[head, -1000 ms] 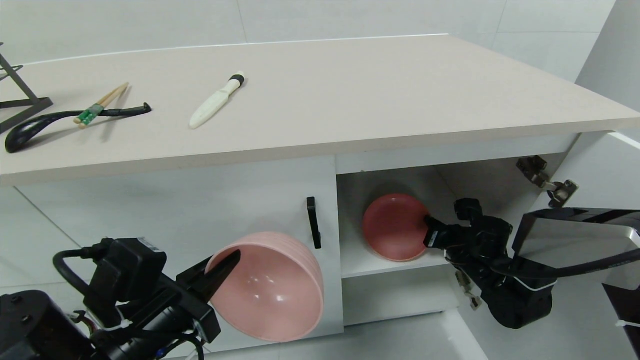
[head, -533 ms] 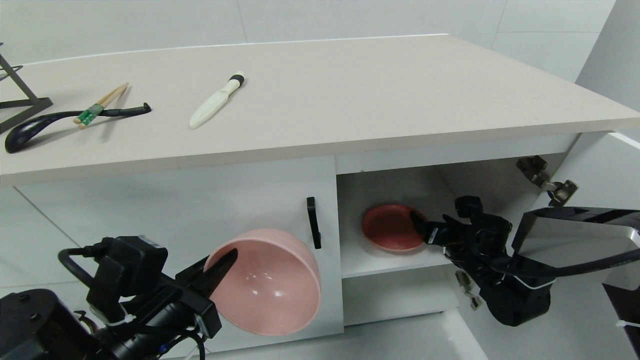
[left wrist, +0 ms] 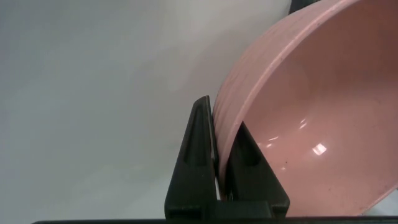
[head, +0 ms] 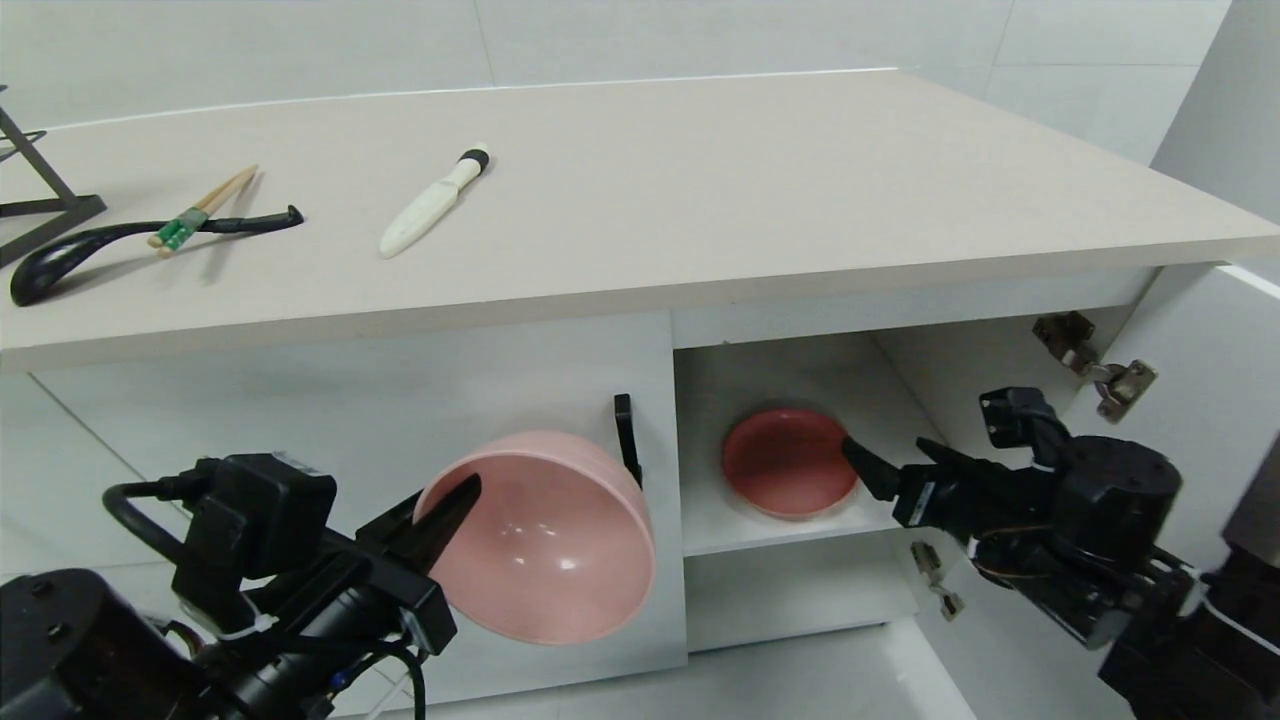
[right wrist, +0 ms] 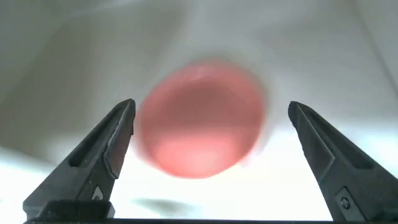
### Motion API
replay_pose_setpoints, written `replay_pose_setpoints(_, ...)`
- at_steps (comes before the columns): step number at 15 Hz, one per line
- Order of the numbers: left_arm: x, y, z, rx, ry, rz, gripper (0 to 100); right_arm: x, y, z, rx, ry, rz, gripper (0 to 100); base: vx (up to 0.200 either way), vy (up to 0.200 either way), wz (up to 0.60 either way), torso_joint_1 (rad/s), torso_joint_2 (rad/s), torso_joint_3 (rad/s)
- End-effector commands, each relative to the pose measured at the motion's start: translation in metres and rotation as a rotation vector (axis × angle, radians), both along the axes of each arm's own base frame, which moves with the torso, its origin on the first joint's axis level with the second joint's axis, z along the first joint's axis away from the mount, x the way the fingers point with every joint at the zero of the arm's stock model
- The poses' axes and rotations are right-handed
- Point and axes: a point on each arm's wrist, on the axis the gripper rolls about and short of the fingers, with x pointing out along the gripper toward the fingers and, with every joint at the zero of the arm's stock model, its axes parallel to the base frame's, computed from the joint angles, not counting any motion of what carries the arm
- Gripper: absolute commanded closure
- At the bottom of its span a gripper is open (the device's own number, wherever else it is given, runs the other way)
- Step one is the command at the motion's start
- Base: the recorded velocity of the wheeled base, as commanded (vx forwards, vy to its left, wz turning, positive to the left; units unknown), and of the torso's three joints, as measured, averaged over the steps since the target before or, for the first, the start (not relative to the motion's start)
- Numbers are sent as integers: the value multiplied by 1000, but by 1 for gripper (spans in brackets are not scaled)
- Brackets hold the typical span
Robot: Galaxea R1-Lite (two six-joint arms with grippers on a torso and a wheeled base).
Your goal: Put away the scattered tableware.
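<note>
A pink bowl (head: 555,545) hangs in front of the closed left cabinet door, and my left gripper (head: 455,497) is shut on its rim. The left wrist view has that rim pinched between the gripper's (left wrist: 219,127) two fingers, with the bowl (left wrist: 311,124) tilted on its side. A red plate (head: 788,462) lies flat on the shelf (head: 720,525) of the open right compartment. My right gripper (head: 890,455) stands open just right of the plate and holds nothing. In the right wrist view its fingers (right wrist: 112,143) spread wide before the plate (right wrist: 202,118).
On the countertop (head: 700,190) lie a white knife (head: 432,200), chopsticks (head: 200,210) and a black spoon (head: 120,240), beside a dark rack (head: 45,205) at the far left. The closed door has a black handle (head: 625,440). The right door stands open on its hinge (head: 1095,365).
The red plate went from standing tilted in my right gripper to lying flat on the shelf. The right gripper let go and drew back rightward. The bowl rose slightly.
</note>
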Motion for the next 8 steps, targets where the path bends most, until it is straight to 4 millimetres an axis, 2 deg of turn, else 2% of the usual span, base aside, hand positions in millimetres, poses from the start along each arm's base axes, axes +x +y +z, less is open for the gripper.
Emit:
replay_pose_setpoints(1, -3, -18, 12, -29, -52, -23, 100, -45, -9, 38, 45, -94, 46, 0, 0, 0, 0, 0, 0, 0)
replay_pose_setpoints(3, -1, -35, 18, -51, -75, -47, 100, -46, -11, 42, 54, -107, 36, 0, 0, 0, 0, 0, 0, 0)
replay_pose_setpoints(5, -5, -50, 10, 1, -59, -110, 100, -51, -14, 42, 54, -104, 30, 0, 0, 0, 0, 0, 0, 0)
replay_pose_setpoints(7, -8, -69, 4, 29, -52, -172, 100, -67, -22, 44, 53, -101, 33, 0, 0, 0, 0, 0, 0, 0)
replay_pose_setpoints(8, -8, -69, 4, 29, -52, -172, 100, -67, -22, 44, 53, -101, 33, 0, 0, 0, 0, 0, 0, 0)
